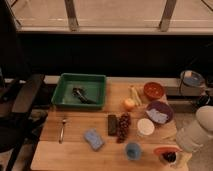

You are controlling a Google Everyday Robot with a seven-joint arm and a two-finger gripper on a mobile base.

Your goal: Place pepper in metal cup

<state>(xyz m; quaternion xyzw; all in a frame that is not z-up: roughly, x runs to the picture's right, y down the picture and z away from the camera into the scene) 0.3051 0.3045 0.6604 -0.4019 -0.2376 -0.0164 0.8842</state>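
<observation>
The pepper point(165, 149) is a slim red-orange strip at the table's front right corner. It lies across the top of the metal cup point(169, 157), a small cup with a dark inside; I cannot tell whether it rests on the rim or is held just above it. My white arm point(198, 131) comes in from the right edge. My gripper point(178, 156) sits low, right beside the cup and the pepper, partly hidden by the arm.
A green tray point(65, 95) with a dark object stands at the back left. On the wooden table point(75, 155) are a fork point(62, 130), blue sponge point(93, 139), dark bar point(112, 124), grape bunch point(123, 126), apple point(129, 104), red bowl point(153, 90), purple bowl point(159, 111), white cup point(145, 127) and light blue cup point(132, 150).
</observation>
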